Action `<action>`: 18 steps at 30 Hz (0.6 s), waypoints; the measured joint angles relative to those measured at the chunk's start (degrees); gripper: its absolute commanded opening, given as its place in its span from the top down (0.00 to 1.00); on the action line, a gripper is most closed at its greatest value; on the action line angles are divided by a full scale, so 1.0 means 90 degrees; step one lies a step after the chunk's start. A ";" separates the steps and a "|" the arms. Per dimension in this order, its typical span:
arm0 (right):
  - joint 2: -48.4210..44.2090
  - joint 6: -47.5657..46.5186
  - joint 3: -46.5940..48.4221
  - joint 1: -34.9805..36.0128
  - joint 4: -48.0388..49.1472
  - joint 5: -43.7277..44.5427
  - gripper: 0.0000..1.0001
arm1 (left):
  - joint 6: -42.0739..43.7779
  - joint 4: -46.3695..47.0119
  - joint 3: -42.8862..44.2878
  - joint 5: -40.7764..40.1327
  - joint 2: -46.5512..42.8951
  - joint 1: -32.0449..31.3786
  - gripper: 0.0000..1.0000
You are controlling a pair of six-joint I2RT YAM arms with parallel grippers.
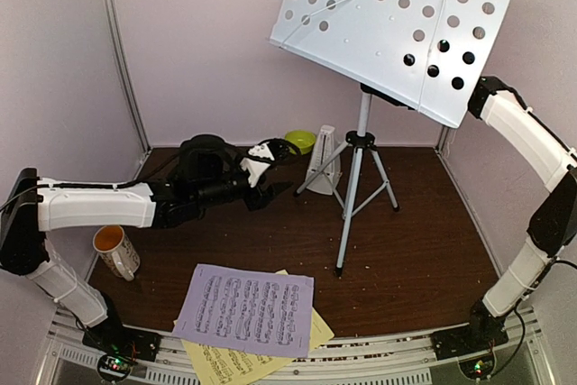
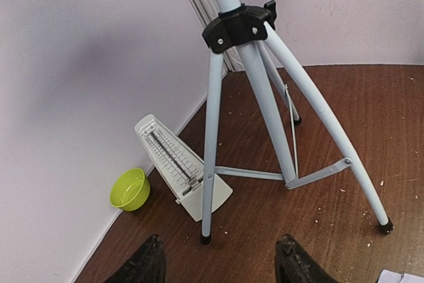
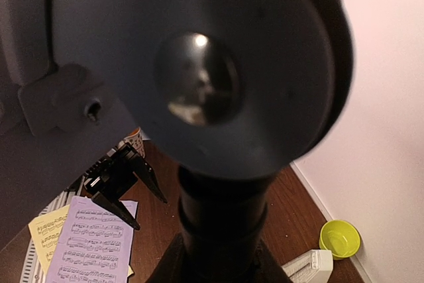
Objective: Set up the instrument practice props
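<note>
Dark wooden table [image 1: 424, 241], pale walls behind. Left claw [image 2: 218, 266] is held well above the wood, its fingers set wide with nothing between them, facing the near foot of the music stand [image 2: 255, 97]. Just past that foot the metronome [image 2: 175, 164] stands upright by the back wall, with the green bowl [image 2: 130, 189] beside it. Right claw [image 3: 222, 263] is up behind the stand's tilted desk. Its dark fingers are drawn in narrow on the black neck below, though that view is blurred. At the near edge the lavender page [image 1: 245, 308] lies on the yellow page [image 1: 225, 362], well apart from both claws. Mug [image 1: 115, 250] stands beside the left arm.
</note>
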 measured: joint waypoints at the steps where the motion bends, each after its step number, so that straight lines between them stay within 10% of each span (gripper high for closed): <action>1: -0.0002 0.0010 -0.0007 -0.0002 0.0024 0.0002 0.95 | 0.0000 -0.0005 0.0039 0.0007 0.0019 0.0000 0.42; 18: -0.0019 0.0187 -0.0699 0.0024 0.0806 0.0112 0.42 | 0.0022 -0.0265 0.0877 0.0427 0.0865 0.0284 0.42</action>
